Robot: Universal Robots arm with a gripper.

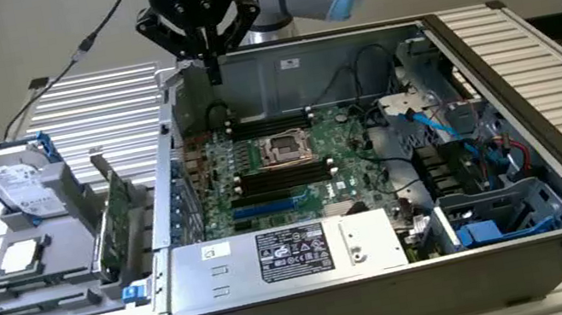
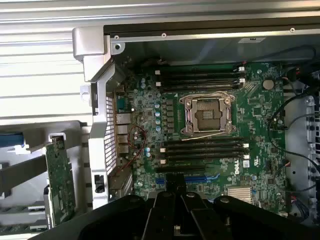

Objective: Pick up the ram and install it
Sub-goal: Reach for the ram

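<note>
My gripper (image 1: 213, 72) hangs shut and empty over the far left corner of the open computer case (image 1: 500, 84), well above the motherboard (image 1: 260, 170). In the wrist view its black fingers (image 2: 165, 210) meet over the board's near edge. Black memory slots (image 2: 205, 150) lie in two banks on either side of the CPU socket (image 2: 207, 114), and they look dark and unfilled. A green circuit board (image 1: 114, 226) stands on edge in the grey rack (image 1: 34, 296) outside the case, at the exterior view's left; the same green board (image 2: 60, 182) appears beside the case wall. I cannot tell whether it is the ram.
The rack also holds a hard drive (image 1: 19, 182) in a blue bracket and a flat CPU chip (image 1: 21, 255). A power supply (image 1: 287, 256) covers the case's near side. Cables and a drive cage (image 1: 488, 216) crowd the exterior view's right. The case's metal walls rise around the motherboard.
</note>
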